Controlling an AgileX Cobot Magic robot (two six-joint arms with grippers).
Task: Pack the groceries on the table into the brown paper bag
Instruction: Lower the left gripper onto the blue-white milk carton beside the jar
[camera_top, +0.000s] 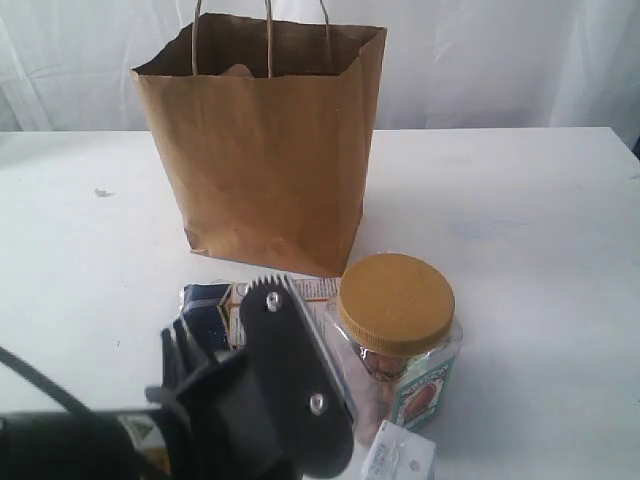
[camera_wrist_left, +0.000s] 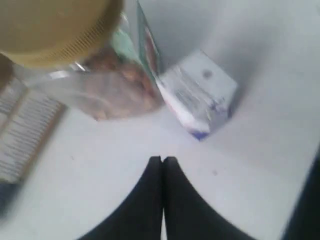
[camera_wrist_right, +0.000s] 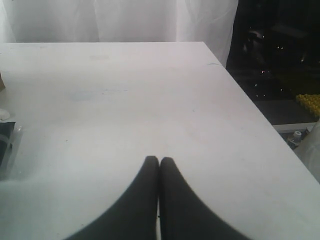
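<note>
Left fingers (camera_wrist_left: 147, 200) are pressed tip to tip with nothing between them, hanging over a bare patch of white tabletop (camera_wrist_left: 260, 150). Near their tips lies the small white carton (camera_wrist_left: 197, 95), and just beside it is the clear jar (camera_wrist_left: 115, 90) with its mustard-yellow lid (camera_wrist_left: 55, 30). Right fingers (camera_wrist_right: 145, 200) are likewise closed on nothing, over open tabletop. In the exterior view the black left arm (camera_top: 290, 400) fills the lower left. The jar stands upright at lower centre, with the carton at the bottom edge just beside it. A long navy-orange packet (camera_top: 210, 300) lies flat behind the arm. The brown paper bag (camera_top: 260, 150) stands upright and open at upper centre, just behind the packet and the jar.
</note>
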